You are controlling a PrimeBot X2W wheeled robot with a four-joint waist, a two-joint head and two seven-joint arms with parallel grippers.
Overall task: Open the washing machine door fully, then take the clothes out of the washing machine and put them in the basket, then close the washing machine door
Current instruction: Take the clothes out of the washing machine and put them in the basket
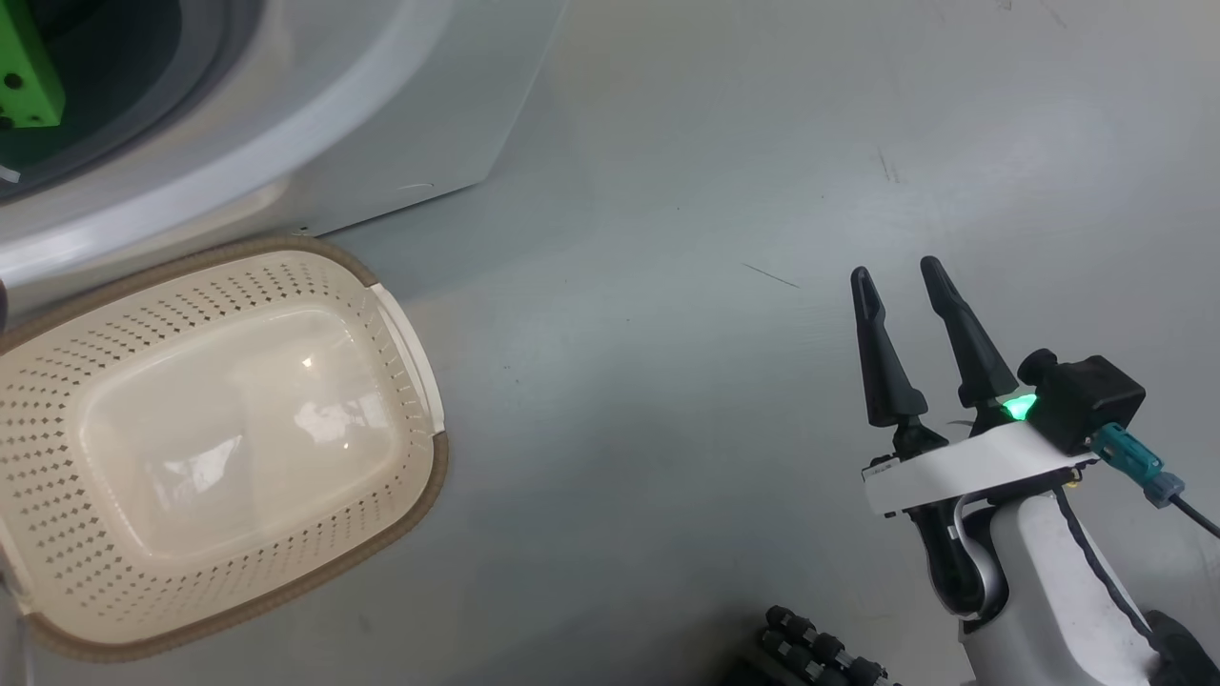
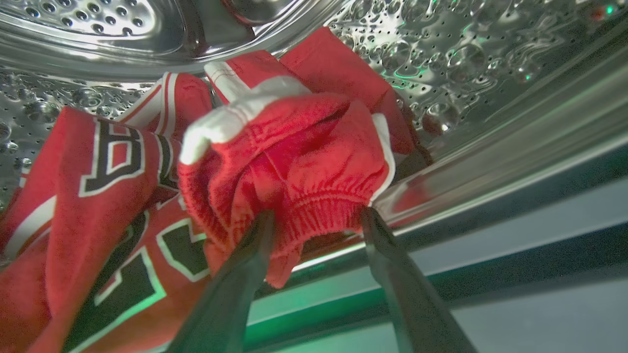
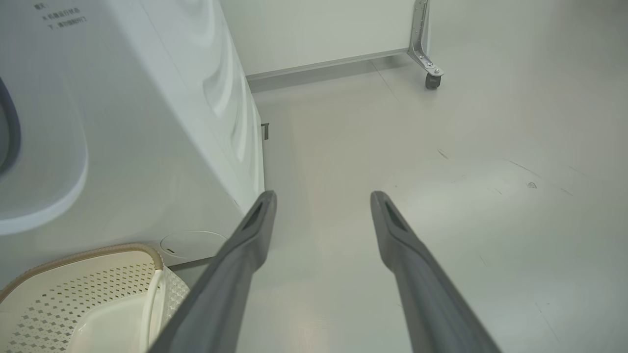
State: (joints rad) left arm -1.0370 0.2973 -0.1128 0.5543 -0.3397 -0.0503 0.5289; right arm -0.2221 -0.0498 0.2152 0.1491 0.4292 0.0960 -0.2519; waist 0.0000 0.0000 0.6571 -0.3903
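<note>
While the basket lies empty on the floor just in front of the washing machine, step in hand: taking the clothes out, judged to be at its very start.
Clothes: red jersey pieces heaped in the steel drum; a bunched piece with an elastic hem lies foremost, near the drum's lip.
Left hand: reached into the drum, fingers apart, one on each side of that bunched piece, tips against the cloth or just short of it; no pinch made.
Right hand: fingers apart, holding nothing, hanging above bare floor well apart from the basket, tips pointing away from the robot.
Next move, as I judge it: bring the left fingers together on the elastic hem, lift the piece over the lip, then carry it to the basket.
Risk: the soft fabric may slip free or drag the lettered jersey along.
</note>
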